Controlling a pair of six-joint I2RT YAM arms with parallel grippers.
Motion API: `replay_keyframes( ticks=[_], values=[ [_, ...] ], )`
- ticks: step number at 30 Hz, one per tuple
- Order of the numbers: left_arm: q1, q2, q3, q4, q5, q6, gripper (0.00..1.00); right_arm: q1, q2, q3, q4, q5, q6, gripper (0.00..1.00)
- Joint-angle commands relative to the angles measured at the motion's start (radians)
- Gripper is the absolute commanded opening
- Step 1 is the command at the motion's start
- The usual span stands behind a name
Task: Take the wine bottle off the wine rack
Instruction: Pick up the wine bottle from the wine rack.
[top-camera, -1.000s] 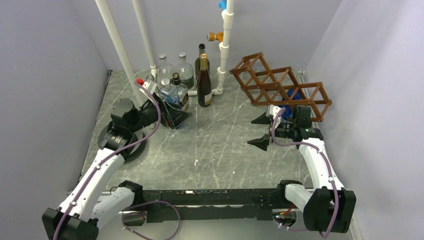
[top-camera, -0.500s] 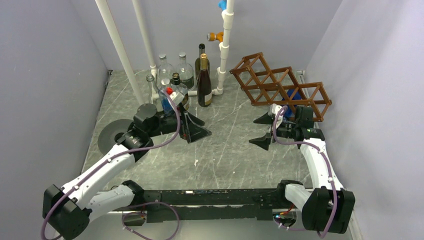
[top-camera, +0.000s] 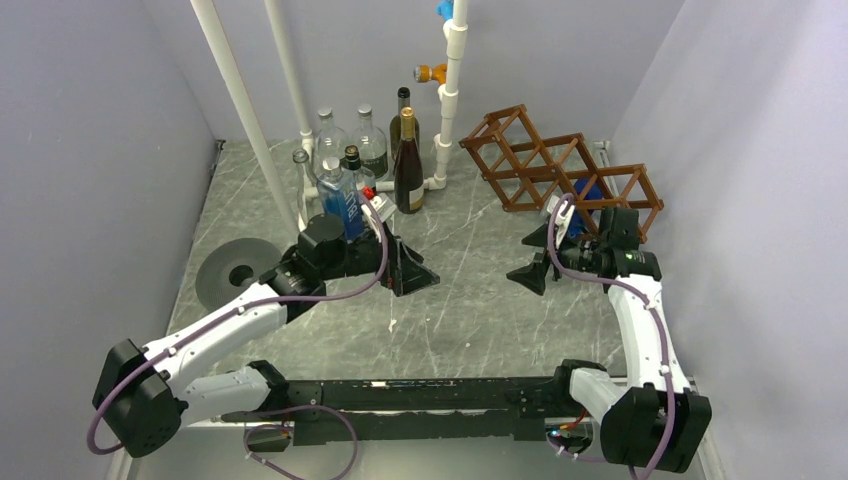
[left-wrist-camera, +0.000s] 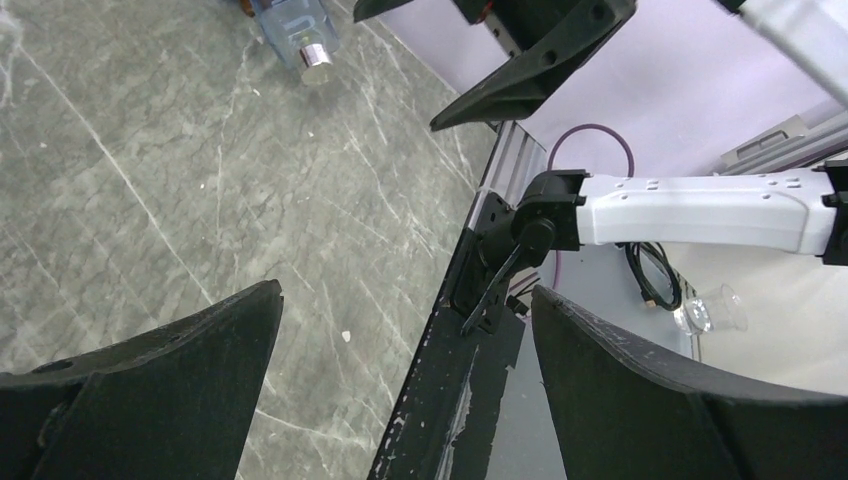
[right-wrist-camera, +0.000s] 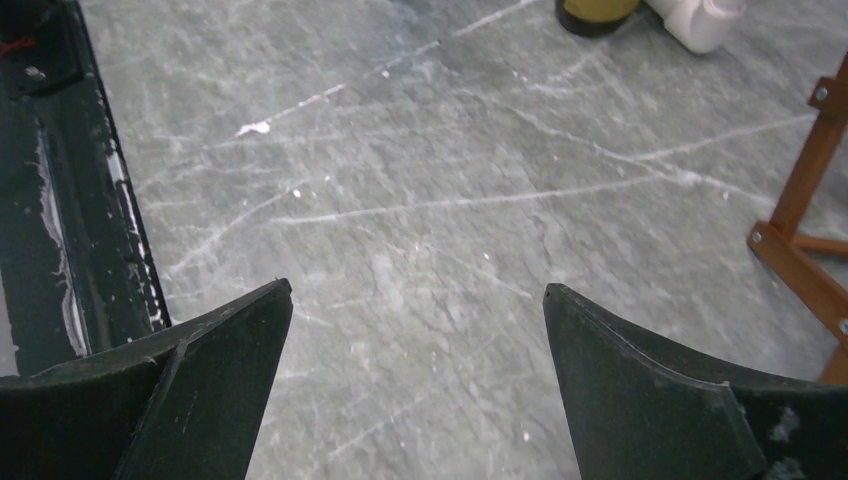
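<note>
The left hand (top-camera: 412, 263) hovers over the grey marbled worktop (top-camera: 450, 320), fingers spread wide and holding nothing. The right hand (top-camera: 520, 260) is equally spread and empty, just in front of the single wine rack (top-camera: 545, 165). The wine bottle (top-camera: 588, 192), a blue patch between the slats, lies in the rack near its right end. Seven bottles (top-camera: 408, 165) stand grouped at the back; no label writing is legible.

Brown lattice wine rack (top-camera: 546, 170); far right

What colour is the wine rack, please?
The wine rack is brown, clearest in the top external view.
</note>
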Motion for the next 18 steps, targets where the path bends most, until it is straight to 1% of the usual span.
replay_keyframes(
  ticks=[1,3,6,8,12,15,18],
  values=[
    [-0.007,-0.021,-0.036,0.059,-0.021,0.026,1.0,-0.005,-0.011,0.11,-0.213,0.149,-0.106,1.0],
    [-0.007,-0.034,-0.051,0.062,-0.024,0.031,1.0,-0.006,0.011,0.161,-0.283,0.228,-0.177,1.0],
    [-0.007,-0.056,-0.075,0.066,-0.032,0.038,1.0,-0.005,0.043,0.225,-0.403,0.347,-0.347,1.0],
    [-0.006,-0.07,-0.087,0.069,-0.036,0.041,1.0,-0.004,0.04,0.232,-0.436,0.409,-0.496,1.0],
    [-0.007,-0.082,-0.098,0.069,-0.039,0.047,1.0,-0.004,0.048,0.22,-0.492,0.494,-0.863,1.0],
    [-0.006,-0.083,-0.099,0.063,-0.04,0.052,0.99,-0.004,0.12,0.259,-0.53,0.528,-1.001,1.0],
    [-0.006,-0.088,-0.104,0.065,-0.046,0.05,0.99,-0.004,0.166,0.256,-0.504,0.552,-1.105,1.0]
  ],
)
